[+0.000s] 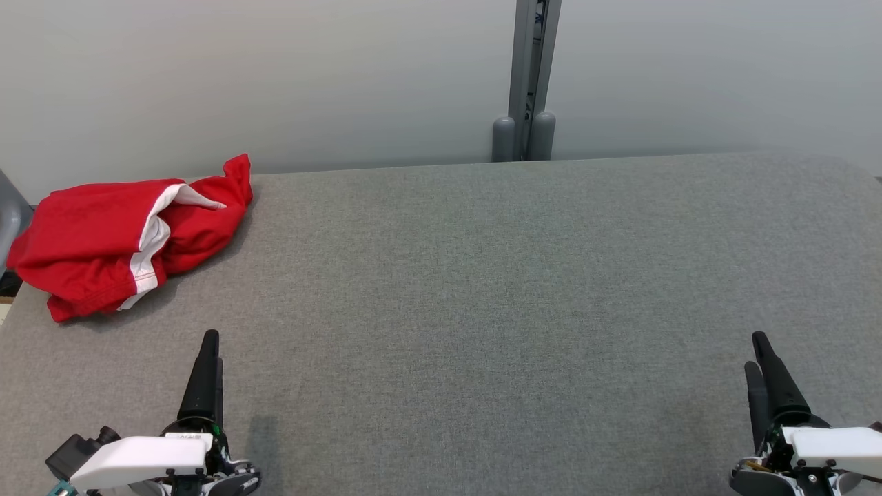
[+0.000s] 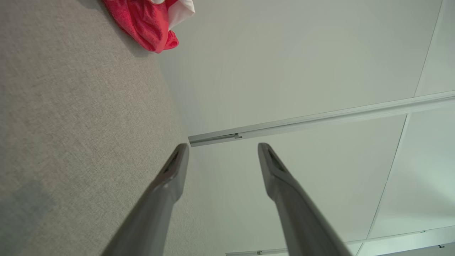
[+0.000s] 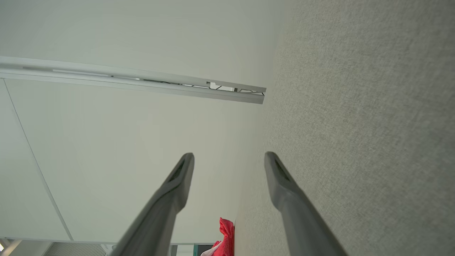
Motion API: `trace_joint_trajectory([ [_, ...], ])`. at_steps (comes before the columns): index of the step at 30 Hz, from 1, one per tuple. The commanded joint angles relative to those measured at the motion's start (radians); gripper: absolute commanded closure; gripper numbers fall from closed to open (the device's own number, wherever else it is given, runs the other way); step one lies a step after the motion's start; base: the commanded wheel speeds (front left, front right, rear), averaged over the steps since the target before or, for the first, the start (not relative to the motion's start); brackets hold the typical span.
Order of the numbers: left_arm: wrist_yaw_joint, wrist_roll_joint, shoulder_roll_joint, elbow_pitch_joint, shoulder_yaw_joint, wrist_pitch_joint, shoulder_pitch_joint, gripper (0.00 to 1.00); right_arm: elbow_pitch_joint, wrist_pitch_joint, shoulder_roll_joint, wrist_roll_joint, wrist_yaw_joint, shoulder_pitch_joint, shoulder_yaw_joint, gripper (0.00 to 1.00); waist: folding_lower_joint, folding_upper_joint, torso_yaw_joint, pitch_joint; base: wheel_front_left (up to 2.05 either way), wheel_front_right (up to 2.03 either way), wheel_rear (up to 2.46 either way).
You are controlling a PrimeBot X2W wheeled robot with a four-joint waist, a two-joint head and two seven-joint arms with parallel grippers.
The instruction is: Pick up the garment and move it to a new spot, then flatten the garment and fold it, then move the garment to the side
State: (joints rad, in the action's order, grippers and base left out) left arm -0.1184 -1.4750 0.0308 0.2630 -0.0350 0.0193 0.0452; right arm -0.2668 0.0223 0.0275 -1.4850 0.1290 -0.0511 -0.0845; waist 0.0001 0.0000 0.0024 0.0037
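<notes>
The garment is red with a white lining and lies crumpled at the far left corner of the grey table. A corner of the garment shows at the top of the left wrist view, and a red tip of the garment at the bottom of the right wrist view. My left gripper stands at the lower left, a little nearer than the garment, open and empty. My right gripper stands at the lower right, far from the cloth, also open with nothing between its fingers.
A pale wall runs behind the table, with a grey vertical post at the back centre. A grey rounded object sits off the table's left edge beside the garment. The table's middle and right are bare grey fabric.
</notes>
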Motion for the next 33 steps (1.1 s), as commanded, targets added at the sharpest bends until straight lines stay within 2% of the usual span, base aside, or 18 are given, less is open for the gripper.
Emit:
trace_joint_trajectory([
  [1, 0.004, 0.02, 0.01, -0.023, 0.004, -0.006, 0.027, 0.0, 0.023, -0.009, 0.011, 0.019, 0.001, -0.011, -0.003, 0.0, 0.0, 0.0, 0.0, 0.0, 0.0, 0.0, 0.0],
  [18, 0.063, 0.33, 0.013, -0.082, 0.084, -0.068, 0.04, 0.0, 0.116, -0.072, 0.015, 0.344, 0.001, 0.011, 0.018, 0.0, 0.0, 0.0, 0.005, -0.004, 0.0, 0.0, 0.0],
  [30, 0.101, 0.624, 0.015, -0.087, 0.13, -0.113, 0.028, 0.0, 0.154, -0.116, 0.017, 0.594, 0.001, 0.03, 0.042, 0.0, 0.0, 0.0, 0.01, -0.007, 0.0, 0.0, 0.0],
  [33, 0.104, 0.664, 0.015, -0.086, 0.133, -0.119, 0.025, 0.0, 0.159, -0.122, 0.017, 0.639, 0.001, 0.032, 0.047, 0.0, 0.0, 0.0, 0.01, -0.007, 0.0, 0.0, 0.0],
])
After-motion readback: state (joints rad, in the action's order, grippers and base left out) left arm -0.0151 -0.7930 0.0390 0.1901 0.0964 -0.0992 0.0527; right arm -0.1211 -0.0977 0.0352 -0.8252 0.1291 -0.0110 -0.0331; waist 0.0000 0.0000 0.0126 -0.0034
